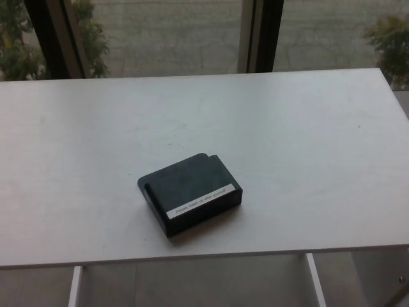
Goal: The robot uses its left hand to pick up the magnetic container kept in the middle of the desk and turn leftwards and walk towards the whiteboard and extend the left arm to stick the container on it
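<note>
fingers out of frame, state can't be told, black container [190,193] flat on white desk [307,128], window [166,32] beyond

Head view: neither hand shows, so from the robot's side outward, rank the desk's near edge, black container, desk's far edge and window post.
1. Desk's near edge, picture bottom, closest to the robot.
2. Black container, mid-desk, slightly left of centre.
3. Desk's far edge, at the back.
4. Window post, beyond the desk, right of centre.
</note>
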{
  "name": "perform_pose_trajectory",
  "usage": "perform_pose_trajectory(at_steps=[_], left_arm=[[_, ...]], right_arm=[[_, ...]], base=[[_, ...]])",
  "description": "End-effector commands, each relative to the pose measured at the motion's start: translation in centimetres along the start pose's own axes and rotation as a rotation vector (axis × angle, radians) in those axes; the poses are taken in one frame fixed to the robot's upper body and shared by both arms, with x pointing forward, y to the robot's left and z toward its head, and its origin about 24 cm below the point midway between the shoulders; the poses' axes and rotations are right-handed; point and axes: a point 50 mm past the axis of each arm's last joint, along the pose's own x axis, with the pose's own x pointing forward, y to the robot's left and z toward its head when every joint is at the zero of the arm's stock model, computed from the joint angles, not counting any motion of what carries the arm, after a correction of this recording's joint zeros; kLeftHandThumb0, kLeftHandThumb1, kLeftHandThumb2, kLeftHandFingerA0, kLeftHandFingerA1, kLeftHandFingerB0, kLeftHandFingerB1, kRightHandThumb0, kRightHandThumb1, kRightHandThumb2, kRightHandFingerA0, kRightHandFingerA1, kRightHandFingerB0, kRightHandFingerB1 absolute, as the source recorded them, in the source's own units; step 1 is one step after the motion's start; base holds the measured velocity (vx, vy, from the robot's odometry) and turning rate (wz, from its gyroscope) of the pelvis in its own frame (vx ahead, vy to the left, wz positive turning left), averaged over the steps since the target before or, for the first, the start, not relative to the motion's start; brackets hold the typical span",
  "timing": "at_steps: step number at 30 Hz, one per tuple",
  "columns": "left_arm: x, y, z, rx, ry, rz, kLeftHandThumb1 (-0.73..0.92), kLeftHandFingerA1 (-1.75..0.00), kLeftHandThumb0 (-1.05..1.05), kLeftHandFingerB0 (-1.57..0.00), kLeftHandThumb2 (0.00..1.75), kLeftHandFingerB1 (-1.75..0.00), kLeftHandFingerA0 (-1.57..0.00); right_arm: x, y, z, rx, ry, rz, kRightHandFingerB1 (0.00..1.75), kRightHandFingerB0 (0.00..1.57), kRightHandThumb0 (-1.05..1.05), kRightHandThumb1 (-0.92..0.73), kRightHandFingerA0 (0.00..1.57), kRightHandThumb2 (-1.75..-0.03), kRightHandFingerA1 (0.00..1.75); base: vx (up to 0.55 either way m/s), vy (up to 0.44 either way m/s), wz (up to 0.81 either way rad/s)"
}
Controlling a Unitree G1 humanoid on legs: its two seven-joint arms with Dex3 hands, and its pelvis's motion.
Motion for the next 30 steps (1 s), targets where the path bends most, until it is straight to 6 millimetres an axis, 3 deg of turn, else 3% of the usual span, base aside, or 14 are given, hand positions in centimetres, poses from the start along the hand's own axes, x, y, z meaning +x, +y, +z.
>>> perform_pose_trajectory(at_steps=[1,3,7,8,9,10,18,19,21,22,25,28,29,30], left_arm=[[-0.4,1.6,1.6,-0.163,-0.196,0.079,0.69,-0.6,-0.05,-0.59,0.74,-0.47,-0.7],[-0.1,1.9,1.9,-0.16,-0.2,0.081,0.7,-0.59,-0.14,-0.55,0.62,-0.45,-0.69],[-0.1,2.4,2.2,-0.171,-0.204,0.083,0.64,-0.52,-0.25,-0.52,0.59,-0.42,-0.64],[0.1,2.6,2.6,-0.19,-0.202,0.076,0.64,-0.53,-0.25,-0.52,0.59,-0.41,-0.6],[0.2,2.7,2.7,-0.195,-0.202,0.074,0.64,-0.53,-0.25,-0.52,0.59,-0.41,-0.6],[0.1,2.8,3.0,-0.197,-0.216,0.062,0.66,-0.53,-0.27,-0.49,0.59,-0.41,-0.57],[-1.1,5.1,5.5,-0.201,-0.364,0.087,0.67,-0.55,-0.37,-0.48,0.59,-0.4,-0.54],[-1.8,5.6,6.0,-0.189,-0.39,0.096,0.56,-0.62,-0.42,-0.41,0.88,-0.54,-0.51],[-2.8,6.2,6.5,-0.167,-0.418,0.102,0.56,-0.62,-0.42,-0.41,0.88,-0.54,-0.51],[-4.1,6.8,7.3,-0.11,-0.477,0.08,0.69,-0.51,-0.36,-0.45,0.6,-0.41,-0.48],[-5.9,7.4,8.9,-0.051,-0.542,0.043,0.67,-0.49,-0.43,-0.42,0.59,-0.39,-0.45],[-8.8,7.8,11.4,0.008,-0.628,-0.014,0.65,-0.49,-0.44,-0.43,0.59,-0.39,-0.45],[-10.8,8.5,13.4,0.066,-0.718,-0.018,0.5,-0.65,-0.51,-0.38,0.85,-0.54,-0.52],[-13.0,9.0,15.3,0.144,-0.815,-0.023,0.5,-0.65,-0.51,-0.38,0.85,-0.54,-0.52]], right_arm=[[-0.1,-3.3,0.8,0.062,-0.125,-0.187,0.39,0.47,-0.05,-0.61,0.74,-0.9,0.52],[-0.1,-3.8,0.9,0.081,-0.136,-0.211,0.35,0.34,-0.09,-0.69,0.57,-0.75,0.47],[0.0,-4.7,1.3,0.099,-0.163,-0.247,0.29,0.23,-0.21,-0.69,0.47,-0.61,0.41],[0.1,-5.1,1.6,0.101,-0.17,-0.255,0.46,0.0,-0.25,-0.44,0.27,-0.92,0.57],[0.1,-5.2,1.6,0.102,-0.172,-0.258,0.46,0.0,-0.25,-0.44,0.27,-0.92,0.57],[0.1,-5.3,1.7,0.104,-0.174,-0.252,0.23,0.11,-0.35,-0.59,0.3,-0.6,0.38],[0.3,-5.9,2.2,0.145,-0.202,-0.217,0.26,0.12,-0.39,-0.58,0.29,-0.58,0.39],[0.3,-5.9,2.3,0.149,-0.204,-0.219,0.27,0.15,-0.35,-0.59,0.33,-0.58,0.4],[0.3,-5.8,2.3,0.152,-0.205,-0.222,0.27,0.15,-0.35,-0.59,0.33,-0.58,0.4],[0.4,-5.9,2.4,0.136,-0.2,-0.233,0.28,0.19,-0.32,-0.61,0.39,-0.59,0.4],[0.4,-5.8,2.5,0.125,-0.206,-0.243,0.3,0.28,-0.28,-0.61,0.44,-0.59,0.43],[0.5,-5.6,2.8,0.12,-0.216,-0.246,0.3,0.28,-0.27,-0.63,0.45,-0.59,0.42],[0.5,-5.5,2.8,0.125,-0.207,-0.24,0.32,0.3,-0.22,-0.64,0.49,-0.6,0.4],[0.6,-5.3,2.7,0.13,-0.197,-0.233,0.32,0.3,-0.22,-0.64,0.49,-0.6,0.4]], base=[[0.0,0.0,0.0],[0.0,0.0,0.0],[0.0,0.0,0.0],[0.0,0.0,0.0],[0.0,0.0,0.0],[0.0,0.0,0.0],[0.0,0.0,0.0],[0.0,0.0,0.0],[0.0,0.0,0.0],[0.0,0.0,0.0],[0.0,0.0,0.0],[0.0,0.0,0.0],[0.0,0.0,0.0],[0.0,0.0,0.0]])
